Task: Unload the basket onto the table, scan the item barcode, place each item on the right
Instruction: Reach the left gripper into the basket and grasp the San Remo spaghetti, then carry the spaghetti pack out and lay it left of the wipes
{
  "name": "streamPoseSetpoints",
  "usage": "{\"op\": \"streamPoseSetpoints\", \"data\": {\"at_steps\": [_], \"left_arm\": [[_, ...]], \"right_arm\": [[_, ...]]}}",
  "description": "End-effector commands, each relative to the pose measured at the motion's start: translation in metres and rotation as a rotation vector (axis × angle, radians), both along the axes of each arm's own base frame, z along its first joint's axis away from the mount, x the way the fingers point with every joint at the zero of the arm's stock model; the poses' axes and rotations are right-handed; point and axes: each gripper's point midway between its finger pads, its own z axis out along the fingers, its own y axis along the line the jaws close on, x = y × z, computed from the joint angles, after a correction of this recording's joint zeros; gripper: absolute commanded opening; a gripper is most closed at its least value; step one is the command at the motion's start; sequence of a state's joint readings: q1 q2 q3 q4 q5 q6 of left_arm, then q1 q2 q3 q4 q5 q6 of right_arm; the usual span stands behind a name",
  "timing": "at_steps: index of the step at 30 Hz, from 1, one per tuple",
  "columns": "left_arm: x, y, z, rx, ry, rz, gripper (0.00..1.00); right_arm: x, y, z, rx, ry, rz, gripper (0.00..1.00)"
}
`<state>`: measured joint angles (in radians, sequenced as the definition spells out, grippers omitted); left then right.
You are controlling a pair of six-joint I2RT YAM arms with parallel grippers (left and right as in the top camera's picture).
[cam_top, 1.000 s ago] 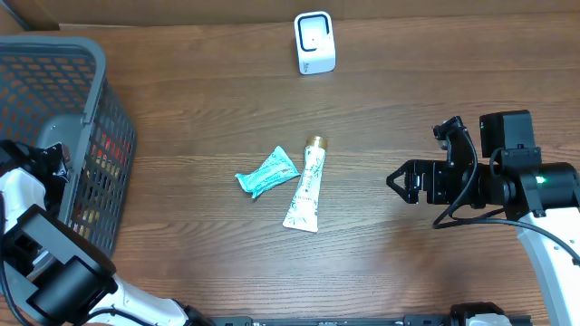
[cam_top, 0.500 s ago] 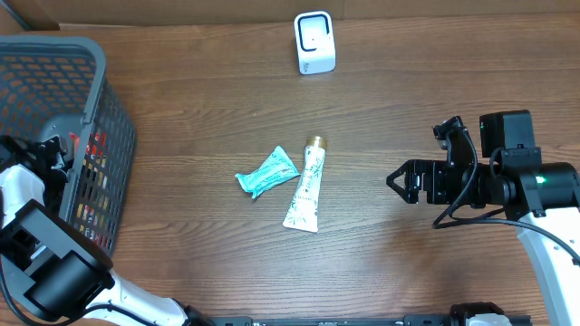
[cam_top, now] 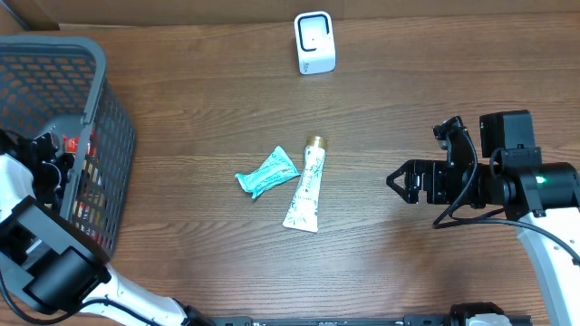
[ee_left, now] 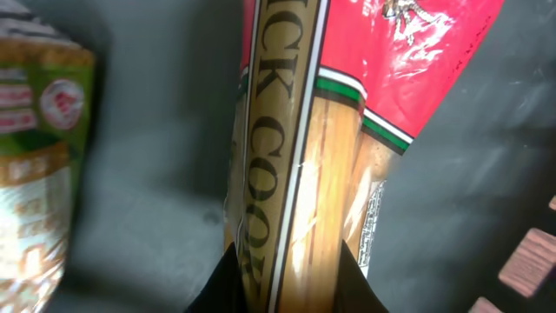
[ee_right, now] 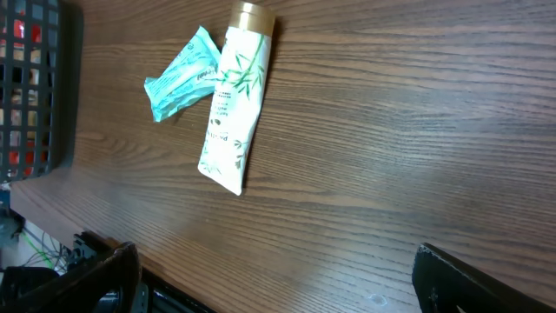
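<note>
Left gripper (ee_left: 287, 280), at 9 o'clock inside the dark grey mesh basket (cam_top: 54, 47), clenched on a red-and-clear plastic pasta packet (ee_left: 295, 165). Right gripper (cam_top: 403, 183), at 3 o'clock above the wooden bench (cam_top: 199, 100), released. White box-shaped scanner (cam_top: 314, 43) at 12 o'clock. White tube (cam_top: 305, 186) and teal sachet (cam_top: 266, 173) at centre.

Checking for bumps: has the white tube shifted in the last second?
No. The white tube lies unmoved, cap toward the scanner, beside the teal packet.
</note>
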<state>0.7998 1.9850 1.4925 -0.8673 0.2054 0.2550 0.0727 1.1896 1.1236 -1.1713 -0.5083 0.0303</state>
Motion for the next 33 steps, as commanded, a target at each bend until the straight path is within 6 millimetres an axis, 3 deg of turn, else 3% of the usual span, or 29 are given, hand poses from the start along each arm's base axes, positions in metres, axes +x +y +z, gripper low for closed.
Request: {"op": "streamPoseSetpoints", "data": {"at_steps": [1,5,19,20,23,24,26,30,33], "left_arm": [[0.014,0.011,0.040,-0.008,-0.050,0.086,0.04],[0.033,0.011,0.093,-0.018,-0.149,0.071,0.04],[0.059,-0.007,0.230,0.073,-0.373,-0.014,0.04],[0.059,-0.012,0.257,0.096,-0.430,-0.030,0.04],[0.057,-0.027,0.305,0.128,-0.544,-0.068,0.04],[0.055,-0.039,0.329,0.137,-0.605,-0.098,0.04],[0.048,-0.055,0.358,0.140,-0.673,-0.119,0.04],[0.028,-0.093,0.397,0.137,-0.763,-0.178,0.04],[0.019,-0.126,0.414,0.117,-0.803,-0.239,0.04]], "right_arm": [[-0.001,0.001,-0.002,-0.003,0.001,0.005,1.00],[0.000,0.001,-0.002,-0.003,0.001,0.005,1.00],[-0.001,0.001,-0.002,-0.003,0.002,0.005,1.00],[-0.001,0.001,-0.002,-0.003,0.002,0.005,1.00],[-0.001,0.001,-0.002,-0.003,0.002,0.005,1.00],[-0.001,0.001,-0.002,-0.003,0.002,0.005,1.00],[-0.001,0.001,-0.002,-0.003,0.002,0.005,1.00],[-0.001,0.001,-0.002,-0.003,0.001,0.005,1.00],[-0.001,0.001,-0.002,-0.003,0.002,0.005,1.00]]}}
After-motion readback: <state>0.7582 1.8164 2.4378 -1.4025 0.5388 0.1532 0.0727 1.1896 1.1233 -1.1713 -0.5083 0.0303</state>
